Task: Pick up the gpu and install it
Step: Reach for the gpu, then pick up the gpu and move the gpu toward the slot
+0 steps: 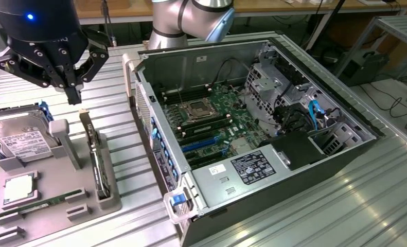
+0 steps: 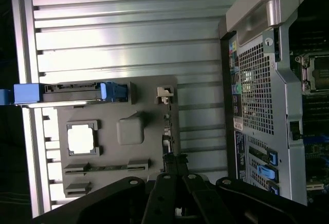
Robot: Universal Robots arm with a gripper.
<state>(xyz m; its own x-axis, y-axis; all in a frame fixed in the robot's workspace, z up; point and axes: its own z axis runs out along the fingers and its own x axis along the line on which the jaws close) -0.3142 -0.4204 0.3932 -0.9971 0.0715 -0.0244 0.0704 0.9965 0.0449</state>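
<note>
The gpu stands on edge as a thin dark slab in a slot of the grey holder, at the exterior view's left. My gripper hangs above the slab's far end, its black fingers pressed together and shut on nothing. In the wrist view the gpu runs edge-on across the holder, with my gripper over one end of it. The open computer case lies on its side at the exterior view's right, its green motherboard and blue card slots exposed.
The holder also carries a silver hard drive with blue tabs, a square processor and a narrow RAM stick. Everything rests on a ribbed metal table. The arm's base stands behind the case.
</note>
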